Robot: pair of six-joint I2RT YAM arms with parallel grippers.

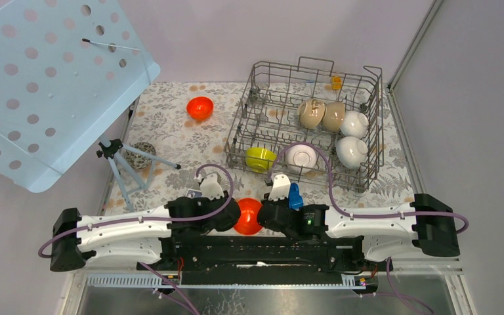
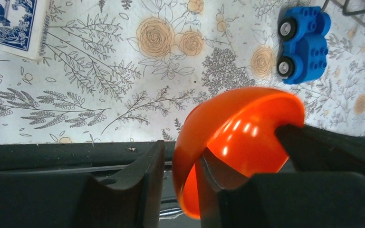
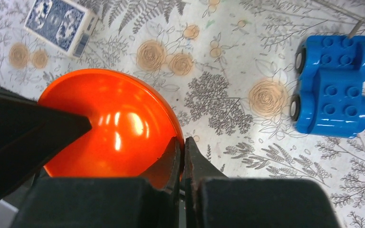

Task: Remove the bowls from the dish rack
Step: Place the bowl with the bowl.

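Two of eight bowls were out of the dish rack. One orange bowl sat on the table, well left of the rack. The second orange bowl was near the arm bases, between both grippers. The right gripper was pinched tight on its rim. The left gripper had its jaws slightly apart around the rim, not clamping. The rack held six: two beige bowls, three white bowls and one yellow-green bowl. Most of the unloading was left.
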